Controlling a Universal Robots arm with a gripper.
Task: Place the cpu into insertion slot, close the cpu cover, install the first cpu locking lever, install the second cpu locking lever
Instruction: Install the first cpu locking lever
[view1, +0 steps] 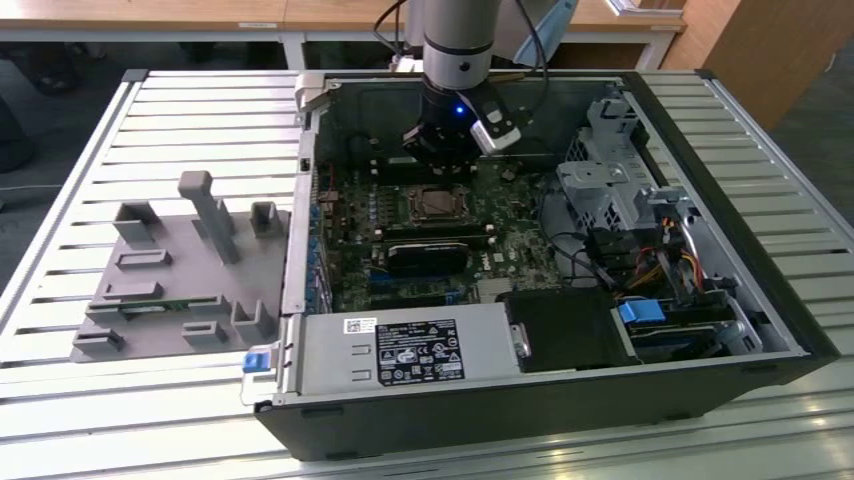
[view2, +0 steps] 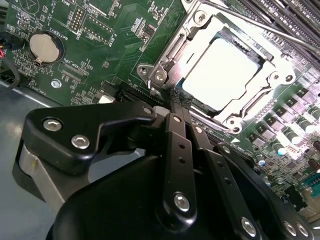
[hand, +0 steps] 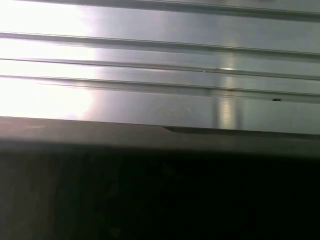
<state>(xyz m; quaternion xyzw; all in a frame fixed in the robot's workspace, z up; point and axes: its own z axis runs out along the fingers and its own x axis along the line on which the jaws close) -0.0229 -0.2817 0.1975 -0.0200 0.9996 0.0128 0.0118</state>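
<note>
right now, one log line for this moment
cpu: in insertion slot | cpu cover: closed | gripper: shut, at cover corner

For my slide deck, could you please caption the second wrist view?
Gripper shut at the corner of the cpu cover, which lies closed over the cpu on the green motherboard.

Seated flat in the insertion slot (view2: 227, 75) at upper right of the second wrist view: the cpu (view2: 217, 72), a pale silver square, glaring under light. Closed down over it, the cpu cover (view2: 192, 50), a thin silvery frame whose window bares the chip top. At centre of the exterior view, amid green board, shows as a small dark square.
</note>
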